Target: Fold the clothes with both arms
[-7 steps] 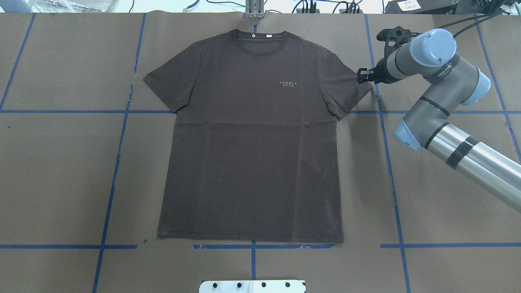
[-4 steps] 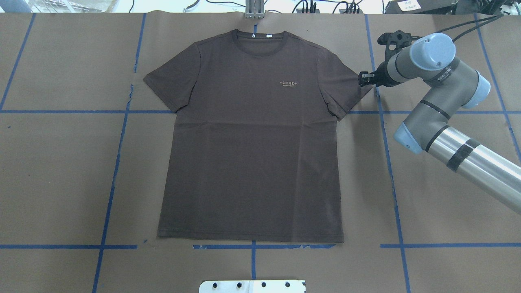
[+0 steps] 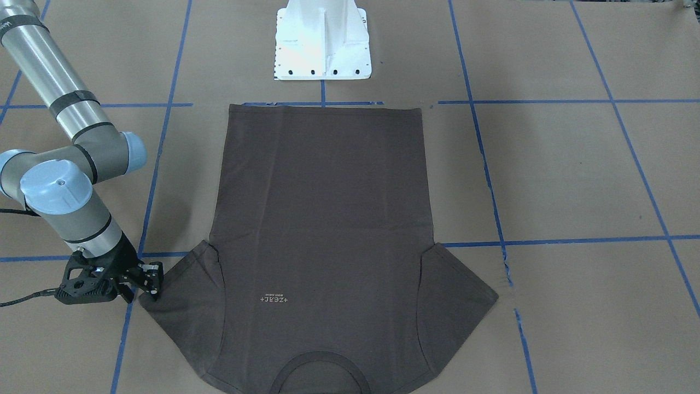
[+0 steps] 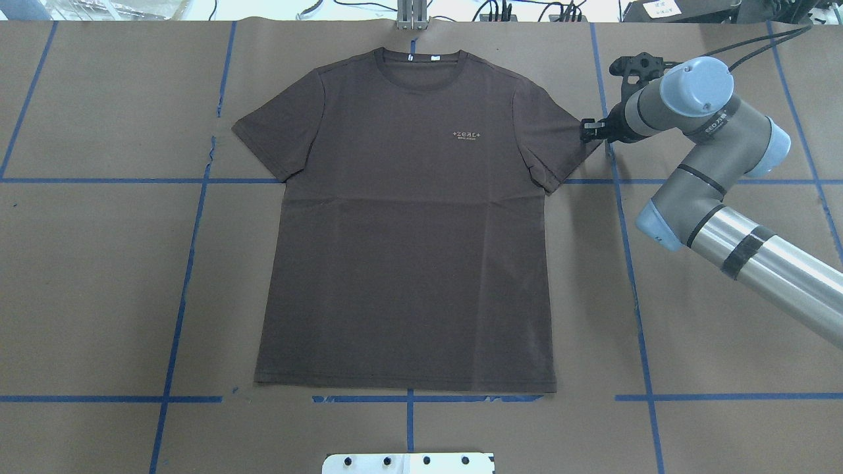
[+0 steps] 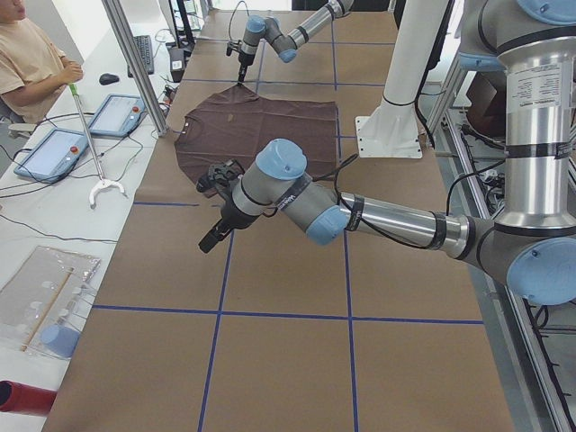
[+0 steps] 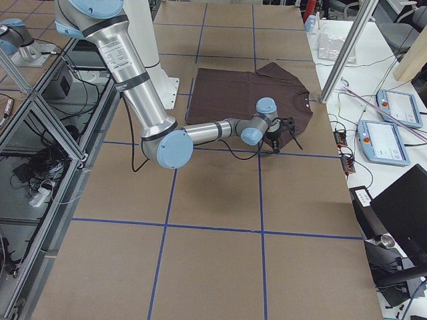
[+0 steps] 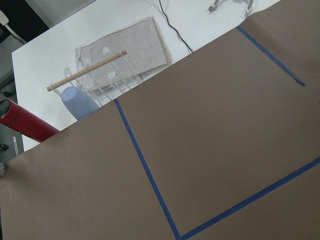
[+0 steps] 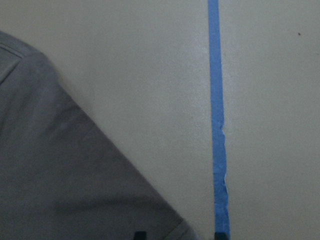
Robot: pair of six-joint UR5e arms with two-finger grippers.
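T-shirt (image 4: 408,237), dark brown-grey, flat, unfolded, pale chest logo (image 4: 467,135)

— Which views are sharing the T-shirt (image 4: 408,263)?
— Overhead is looking down from the rear, front is facing it from across (both steeply); side cameras are looking along the table (image 5: 288,360).

Robotics lab: two jointed robot arms (image 5: 396,220) on a white base (image 3: 322,38) reach over a long table (image 4: 99,296) covered in brown paper with a blue tape grid (image 4: 178,316). Along its far edge, a white bench (image 5: 36,229) holds touch-screen controllers (image 5: 49,151) (a person (image 5: 27,58) sits there). Aluminium posts (image 5: 135,63) frame the rig.
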